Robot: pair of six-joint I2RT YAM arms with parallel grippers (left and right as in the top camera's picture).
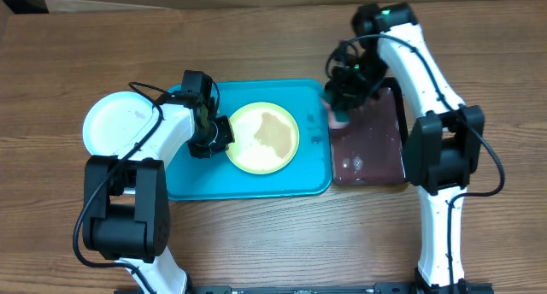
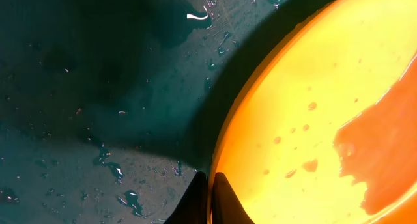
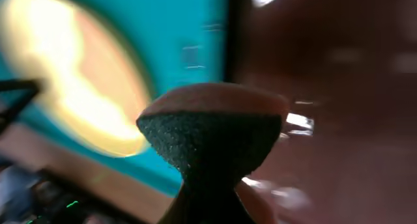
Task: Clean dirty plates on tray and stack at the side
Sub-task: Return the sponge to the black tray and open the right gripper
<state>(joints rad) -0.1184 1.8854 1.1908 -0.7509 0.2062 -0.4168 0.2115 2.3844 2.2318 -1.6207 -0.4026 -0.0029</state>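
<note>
Sitting at the far left on the table, off the tray: white plate, bluish at the rim; cannot tell whether another lies under it. Just right of that, left gripper pinched tight on the left rim of the yellow plate, fingertips clamping the edge from both sides. Lying flat mid-tray, with a reddish-brown smear across the middle and droplets around on the wet tray floor. Farther right, past the tray's right rim, right gripper squeezing a sponge at the waist, dark scrub face toward the wrist camera, pinkish on top. Hanging over the far left part of the black tray, full of reddish-brown liquid, just beside the blue one.
</note>
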